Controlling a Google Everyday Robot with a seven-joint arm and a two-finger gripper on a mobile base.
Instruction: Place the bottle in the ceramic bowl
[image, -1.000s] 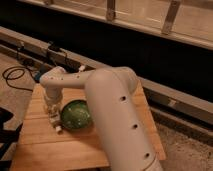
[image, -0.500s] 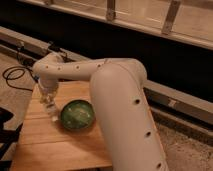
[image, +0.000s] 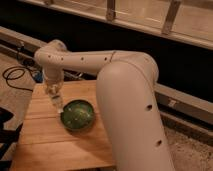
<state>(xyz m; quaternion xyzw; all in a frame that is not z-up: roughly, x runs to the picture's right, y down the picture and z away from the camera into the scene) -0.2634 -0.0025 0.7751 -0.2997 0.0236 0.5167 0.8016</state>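
The green ceramic bowl (image: 78, 114) sits near the middle of the wooden table (image: 60, 147), its shiny speckled inside facing up. My gripper (image: 53, 96) hangs at the end of the white arm, just above and left of the bowl's left rim. It is shut on the bottle (image: 58, 106), a slim whitish shape that points down from the fingers toward the bowl's edge. The bottle's upper part is hidden in the gripper.
The thick white arm (image: 127, 100) covers the table's right side. A black cable (image: 15, 77) lies on the floor to the left. A dark wall and a metal rail (image: 185, 102) run behind the table.
The gripper has risen from the table's left part with the bottle and shifted slightly right toward the bowl. The bowl has not moved.
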